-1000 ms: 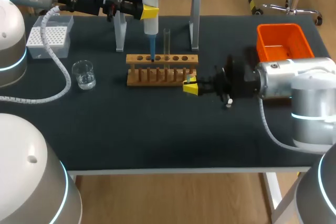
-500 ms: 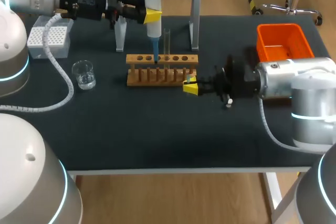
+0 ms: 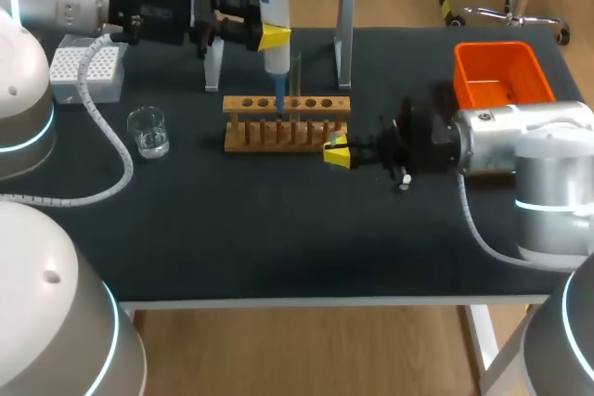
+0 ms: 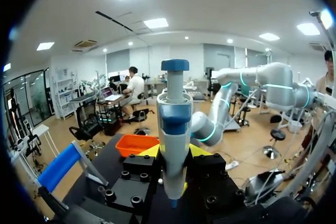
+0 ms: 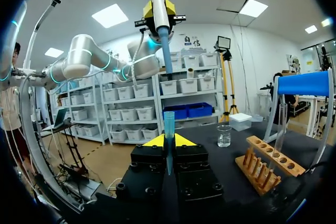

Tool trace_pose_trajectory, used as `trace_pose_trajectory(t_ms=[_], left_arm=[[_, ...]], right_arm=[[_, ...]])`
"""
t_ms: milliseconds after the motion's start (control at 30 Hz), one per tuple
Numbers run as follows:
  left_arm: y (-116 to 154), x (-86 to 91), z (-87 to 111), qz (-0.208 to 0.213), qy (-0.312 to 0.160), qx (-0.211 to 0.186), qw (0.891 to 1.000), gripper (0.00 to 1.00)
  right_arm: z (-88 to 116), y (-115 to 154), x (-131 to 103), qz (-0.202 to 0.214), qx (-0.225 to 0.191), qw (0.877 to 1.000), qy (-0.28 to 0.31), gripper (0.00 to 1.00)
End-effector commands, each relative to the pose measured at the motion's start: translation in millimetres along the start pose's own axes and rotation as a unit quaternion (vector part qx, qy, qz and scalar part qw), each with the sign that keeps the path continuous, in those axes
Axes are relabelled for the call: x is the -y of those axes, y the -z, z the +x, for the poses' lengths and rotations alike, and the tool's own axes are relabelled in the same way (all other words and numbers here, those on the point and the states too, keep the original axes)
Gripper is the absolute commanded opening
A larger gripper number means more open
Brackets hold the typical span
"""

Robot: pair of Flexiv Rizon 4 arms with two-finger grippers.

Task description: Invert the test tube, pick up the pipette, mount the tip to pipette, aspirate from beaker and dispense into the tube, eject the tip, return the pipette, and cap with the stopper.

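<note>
While clamping the white-and-blue plastic pipette (image 3: 276, 6) between the yellow fingers of the left gripper (image 3: 267, 36), holds it upright in front of the light wooden test tube rack (image 3: 287, 127), blue tip (image 3: 279, 99) higher than the top of the clear glass test tube (image 3: 296, 71) standing there. Pinches a slim blue-green translucent piece (image 5: 169, 129) upright in the right gripper (image 3: 336, 153), raised in front of the rack's right end.

Pipette (image 3: 276, 20): showing white body, blue plunger and tip.
Test-tube rack (image 3: 287, 122): showing brown wood.
Bin (image 3: 499, 73), far right: showing orange.
Tip box (image 3: 87, 67), far left: showing white.
Table (image 3: 278, 229): showing black.
Right gripper (image 5: 168, 143): showing yellow tips, with a teal piece (image 5: 168, 124) between them.
</note>
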State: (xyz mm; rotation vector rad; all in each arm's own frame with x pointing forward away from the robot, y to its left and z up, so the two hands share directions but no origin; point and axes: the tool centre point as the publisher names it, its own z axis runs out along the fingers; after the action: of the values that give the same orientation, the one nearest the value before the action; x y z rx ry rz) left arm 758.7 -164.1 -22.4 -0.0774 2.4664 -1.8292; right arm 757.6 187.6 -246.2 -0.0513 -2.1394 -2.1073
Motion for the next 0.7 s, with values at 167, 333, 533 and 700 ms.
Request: trace_pose_trajectory(t_ms=[167,333,533,700], left_arm=[[-0.6,1.0,-0.7,-0.004,0.002,-0.006,1.000,0.00],[-0.6,1.0,-0.7,-0.004,0.002,-0.006,1.000,0.00],[-0.6,1.0,-0.7,-0.004,0.002,-0.006,1.000,0.00],[-0.6,1.0,-0.7,-0.004,0.002,-0.006,1.000,0.00]], right_arm=[[0.1,0.8,0.4,0.000,-0.001,1.000,0.000,0.00],[0.1,0.8,0.4,0.000,-0.001,1.000,0.000,0.00],[0.1,0.8,0.4,0.000,-0.001,1.000,0.000,0.00],[-2.3,-4.3,0.5,0.006,0.005,1.000,-0.005,0.00]])
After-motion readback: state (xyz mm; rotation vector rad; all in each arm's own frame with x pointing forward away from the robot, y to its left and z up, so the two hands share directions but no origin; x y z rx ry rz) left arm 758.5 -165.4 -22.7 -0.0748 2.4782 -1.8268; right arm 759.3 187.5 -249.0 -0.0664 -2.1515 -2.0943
